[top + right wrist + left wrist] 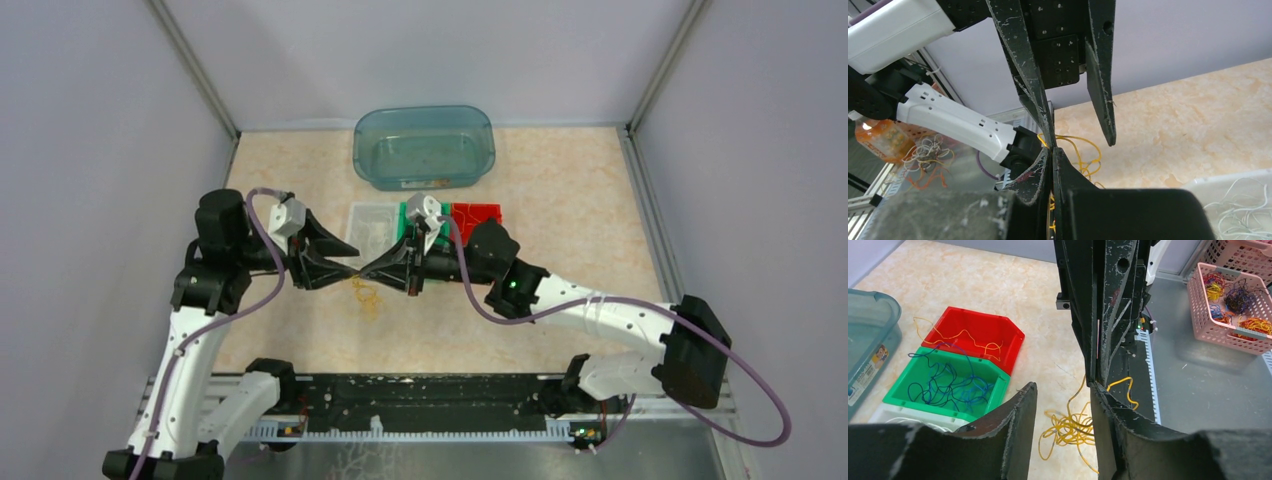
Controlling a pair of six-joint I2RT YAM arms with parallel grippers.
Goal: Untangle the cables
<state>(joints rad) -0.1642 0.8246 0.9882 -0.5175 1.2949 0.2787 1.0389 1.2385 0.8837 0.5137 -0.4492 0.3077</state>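
Note:
A tangle of yellow cable point(368, 296) hangs in the air between the two arms; it also shows in the left wrist view point(1073, 426) and the right wrist view point(1083, 150). My right gripper point(363, 277) is shut on a strand of the yellow cable, which runs up between its closed fingers point(1051, 150). My left gripper point(354, 266) is open, its fingers point(1023, 405) spread above the tangle, holding nothing. The right gripper's shut tip point(1094, 382) touches the tip of the left gripper's right finger.
A red bin point(973, 337) with a yellow cable, a green bin point(943, 385) with blue cables and a clear bin point(368, 228) with white cables stand behind the grippers. A teal tub point(423, 147) is at the back. A pink basket point(1233, 300) of cables stands off the table.

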